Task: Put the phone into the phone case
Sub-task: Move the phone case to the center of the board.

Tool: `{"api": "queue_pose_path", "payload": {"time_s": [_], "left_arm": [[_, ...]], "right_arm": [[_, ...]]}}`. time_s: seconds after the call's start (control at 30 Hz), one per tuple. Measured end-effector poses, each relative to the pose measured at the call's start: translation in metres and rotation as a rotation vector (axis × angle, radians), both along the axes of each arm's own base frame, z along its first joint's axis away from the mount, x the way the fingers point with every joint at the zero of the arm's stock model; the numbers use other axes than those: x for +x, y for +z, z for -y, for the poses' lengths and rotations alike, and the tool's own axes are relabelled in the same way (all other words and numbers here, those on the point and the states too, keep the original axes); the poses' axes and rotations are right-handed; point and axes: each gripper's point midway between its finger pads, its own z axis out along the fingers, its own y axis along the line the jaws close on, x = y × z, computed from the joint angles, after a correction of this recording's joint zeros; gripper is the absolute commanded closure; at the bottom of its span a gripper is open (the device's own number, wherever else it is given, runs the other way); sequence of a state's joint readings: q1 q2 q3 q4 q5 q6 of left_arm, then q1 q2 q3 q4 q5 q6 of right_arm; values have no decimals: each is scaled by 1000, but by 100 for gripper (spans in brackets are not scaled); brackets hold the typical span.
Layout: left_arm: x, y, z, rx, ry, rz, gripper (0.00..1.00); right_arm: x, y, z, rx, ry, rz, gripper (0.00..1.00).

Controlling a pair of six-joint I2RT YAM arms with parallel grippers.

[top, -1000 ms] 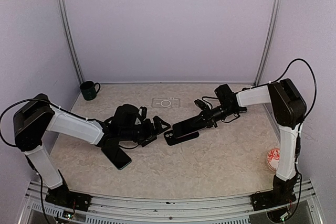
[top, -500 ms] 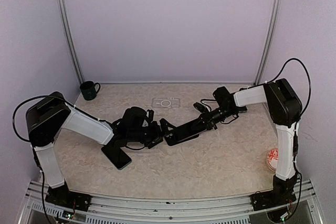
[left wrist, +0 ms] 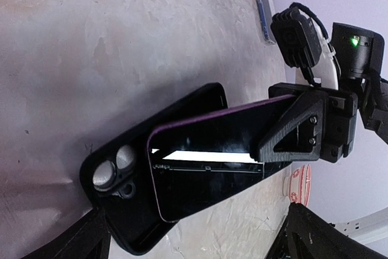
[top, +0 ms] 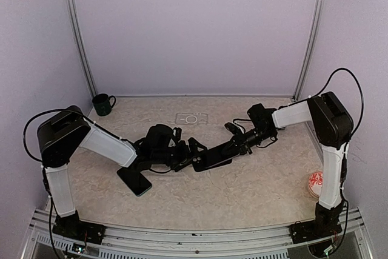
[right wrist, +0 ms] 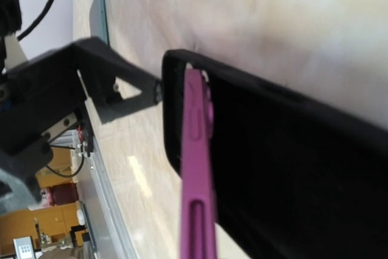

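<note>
The black phone case point(left wrist: 115, 174) lies flat on the table with its camera cutout toward my left gripper. The phone point(left wrist: 206, 168), dark-screened with a purple edge point(right wrist: 197, 168), is tilted over the case, its lower end inside the case's rim. My right gripper point(top: 237, 145) is shut on the phone's far end, one finger point(left wrist: 297, 128) lying across it. My left gripper point(top: 189, 154) is open just left of the case point(top: 205, 163), its fingertips on either side of the case's near end and holding nothing.
A flat black slab point(top: 134, 180) lies under my left forearm. A clear case point(top: 191, 118) rests at the back centre, a dark green mug point(top: 103, 104) at the back left, and a red-and-white dish point(top: 315, 183) near the right arm's base.
My left gripper has moved right, up to the case. My right gripper has lowered the phone down, so it now lies low over the case.
</note>
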State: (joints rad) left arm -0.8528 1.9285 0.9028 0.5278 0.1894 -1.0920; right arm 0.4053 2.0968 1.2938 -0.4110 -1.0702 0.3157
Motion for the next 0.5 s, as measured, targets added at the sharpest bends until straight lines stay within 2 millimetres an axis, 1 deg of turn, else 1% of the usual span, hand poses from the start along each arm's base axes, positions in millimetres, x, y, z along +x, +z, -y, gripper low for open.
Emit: {"api": "queue_pose_path", "payload": {"time_s": [0.13,0.23,0.5], "left_arm": [[0,-3,1,0,-6,-4,1],[-1,-8,1,4,-8,-10,1],[-1,-10,2,3,-11,-11,1]], "right_arm": [[-17,-1,3,-11,-10,-34,100],[-25,-1,3,-17,-20,-51,100],[-27,-2,1,-3,-45,-86,100]]}}
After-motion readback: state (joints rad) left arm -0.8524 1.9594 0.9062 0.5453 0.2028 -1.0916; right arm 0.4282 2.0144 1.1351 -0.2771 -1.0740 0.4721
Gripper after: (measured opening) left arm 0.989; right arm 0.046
